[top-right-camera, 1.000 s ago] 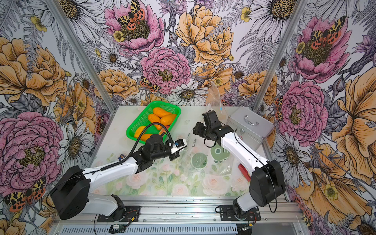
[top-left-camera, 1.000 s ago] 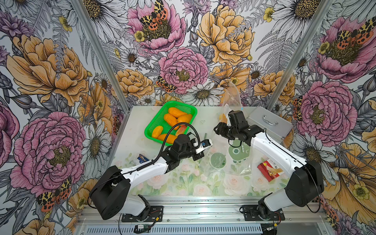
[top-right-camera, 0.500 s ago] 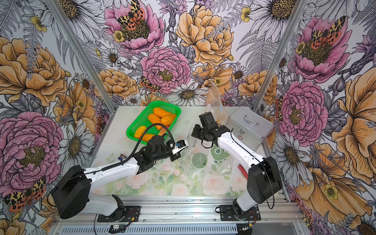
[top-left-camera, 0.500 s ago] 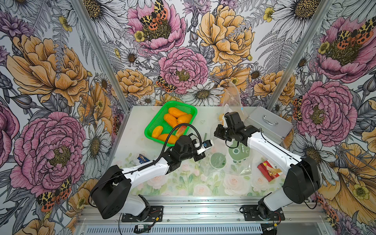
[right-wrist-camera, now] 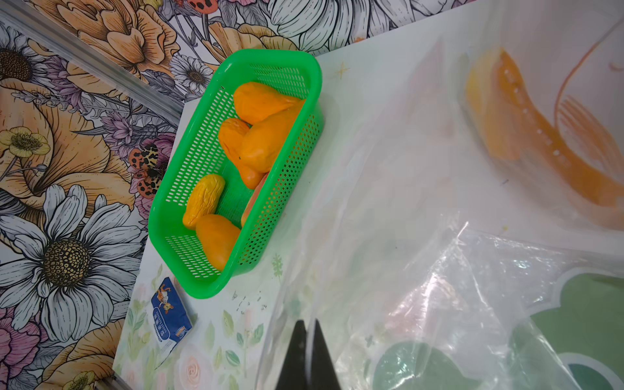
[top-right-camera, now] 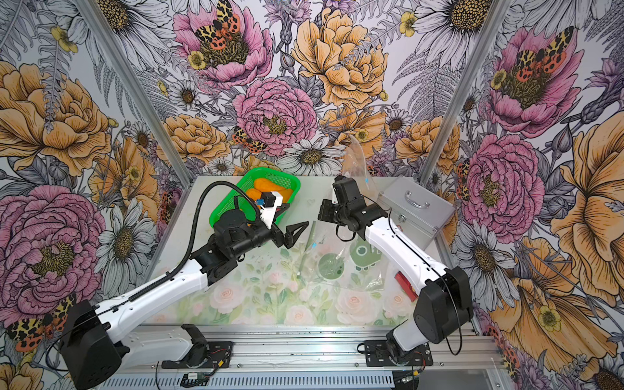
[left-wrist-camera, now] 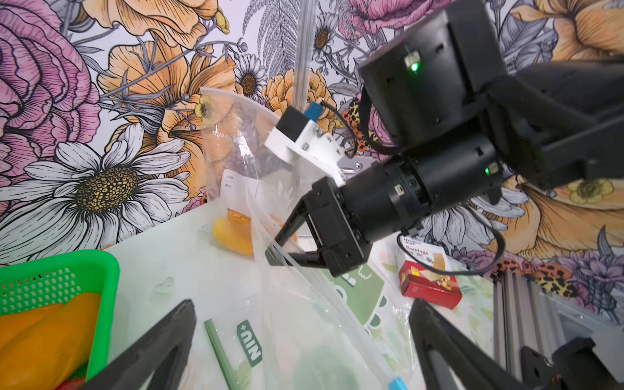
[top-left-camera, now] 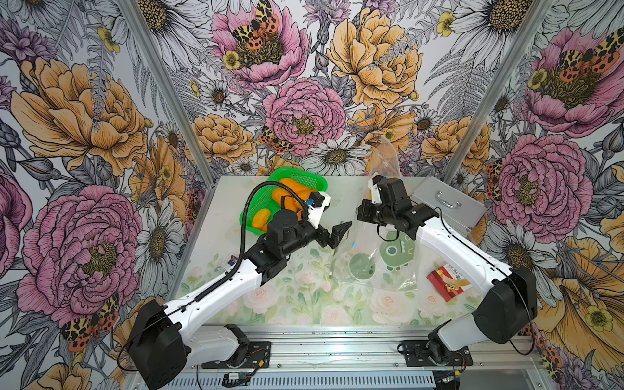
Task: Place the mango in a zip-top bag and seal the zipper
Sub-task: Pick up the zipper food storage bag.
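A clear zip-top bag (top-left-camera: 369,260) with green prints is held up by its edge mid-table, its blue slider (left-wrist-camera: 398,384) toward my left arm. My right gripper (right-wrist-camera: 308,325) is shut on the bag's clear edge, as the left wrist view also shows (left-wrist-camera: 274,254). My left gripper (top-left-camera: 337,232) hovers open at the bag's left side, and the bag (left-wrist-camera: 304,337) is in front of its spread fingers (left-wrist-camera: 169,341) untouched. Several orange mangoes (right-wrist-camera: 261,101) sit in a green basket (top-left-camera: 251,209) at the back left, behind the left wrist.
A second clear bag (left-wrist-camera: 236,152) with a yellow mango (left-wrist-camera: 233,236) inside leans on the back wall. A silver metal case (top-left-camera: 445,206) stands back right, a red bandage box (top-left-camera: 447,282) lies at the right, and a blue packet (right-wrist-camera: 170,312) lies in front of the basket.
My left gripper has gone from shut to wide open and let the bag go. The right gripper has shut on the bag's edge and shifted slightly left.
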Tool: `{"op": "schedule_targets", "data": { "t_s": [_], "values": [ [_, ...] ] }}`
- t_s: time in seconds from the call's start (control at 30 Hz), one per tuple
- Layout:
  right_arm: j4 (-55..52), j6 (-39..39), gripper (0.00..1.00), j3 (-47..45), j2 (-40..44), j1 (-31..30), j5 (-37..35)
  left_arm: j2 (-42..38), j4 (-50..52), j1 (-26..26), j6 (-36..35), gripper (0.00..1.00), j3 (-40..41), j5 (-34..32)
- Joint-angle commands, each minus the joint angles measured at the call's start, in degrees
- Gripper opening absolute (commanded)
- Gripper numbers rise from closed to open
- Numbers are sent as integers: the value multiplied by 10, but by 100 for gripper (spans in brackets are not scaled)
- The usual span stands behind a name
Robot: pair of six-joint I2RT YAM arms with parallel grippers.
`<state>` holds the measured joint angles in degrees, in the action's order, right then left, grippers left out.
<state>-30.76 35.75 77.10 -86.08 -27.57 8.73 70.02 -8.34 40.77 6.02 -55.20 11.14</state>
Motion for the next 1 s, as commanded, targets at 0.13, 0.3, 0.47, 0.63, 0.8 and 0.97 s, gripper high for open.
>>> {"op": "schedule_targets", "data": {
  "t_s": [0.13, 0.3, 0.47, 0.63, 0.8, 0.97],
  "values": [
    [22, -59, 0, 25, 14, -28, 4, 57, 119, -42, 149, 96, -67, 18],
    [55, -68, 0, 11, 15, -35, 28, 94, 128, -59, 189, 90, -87, 25],
    [76, -78, 0, -1, 8, -39, 38, 124, 127, -62, 207, 89, -106, 49],
    [83, -84, 0, -1, -5, -41, 43, 136, 118, -58, 223, 91, -112, 53],
    [85, -84, 0, -2, -14, -42, 40, 127, 104, -58, 246, 92, -99, 26],
    [87, -85, 0, 0, -17, -44, 45, 134, 97, -58, 253, 94, -100, 21]
  ]
}}
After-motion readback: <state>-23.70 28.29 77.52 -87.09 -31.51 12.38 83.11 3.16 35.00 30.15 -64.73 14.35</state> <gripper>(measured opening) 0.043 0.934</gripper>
